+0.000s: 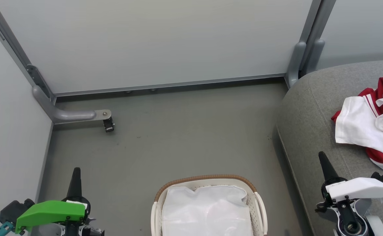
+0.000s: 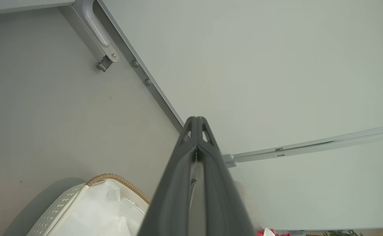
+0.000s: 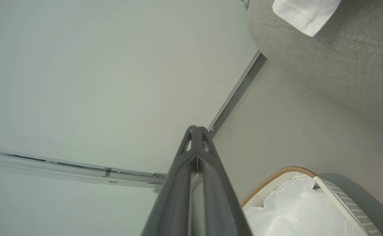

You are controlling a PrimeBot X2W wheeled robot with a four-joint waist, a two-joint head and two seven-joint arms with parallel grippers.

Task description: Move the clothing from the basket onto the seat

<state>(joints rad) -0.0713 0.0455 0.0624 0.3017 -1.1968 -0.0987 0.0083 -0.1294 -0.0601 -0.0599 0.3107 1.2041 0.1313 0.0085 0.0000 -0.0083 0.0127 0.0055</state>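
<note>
Red and white clothing (image 1: 372, 126) lies crumpled on the grey seat (image 1: 309, 114) at the right edge of the head view; a white hem of the clothing (image 3: 304, 14) shows on the seat (image 3: 349, 62) in the right wrist view. The white basket (image 1: 260, 209) with its brown woven rim stands on the floor at bottom centre, holding a plain white sheet (image 1: 208, 209). My left gripper (image 1: 76, 173) is shut and empty, left of the basket. My right gripper (image 1: 322, 160) is shut and empty, over the seat's front edge. The basket (image 2: 60, 209) also appears in the left wrist view, and the basket (image 3: 342, 196) in the right.
Grey partition panels (image 1: 152, 42) with metal frames close off the back and left. A metal foot with a caster (image 1: 108, 123) juts onto the floor at the left. Open grey floor (image 1: 185, 141) lies between the basket and the panels.
</note>
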